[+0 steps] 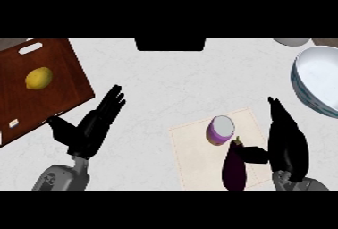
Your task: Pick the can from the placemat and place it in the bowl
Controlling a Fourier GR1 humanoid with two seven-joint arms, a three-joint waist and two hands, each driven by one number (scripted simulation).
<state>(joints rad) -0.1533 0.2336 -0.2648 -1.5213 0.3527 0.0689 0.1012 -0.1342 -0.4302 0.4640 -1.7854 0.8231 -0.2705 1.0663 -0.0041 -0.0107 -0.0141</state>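
A small purple can (pixel 220 130) with a pale lid stands on the beige placemat (pixel 198 156), near its upper middle. A large white bowl (pixel 315 80) with a patterned outer wall sits at the right edge, partly cut off. My right hand (pixel 286 143) is open just right of the can, fingers straight and pointing away, thumb reaching toward a dark eggplant (pixel 234 167) that lies on the placemat below the can. My left hand (pixel 92 125) rests open at the lower left, fingers up, far from the can.
A brown cutting board (pixel 59 94) at the upper left carries a yellow lemon (pixel 39 78). A black object (pixel 170 44) sits at the top middle edge. Another pale dish (pixel 290 41) peeks in at the top right.
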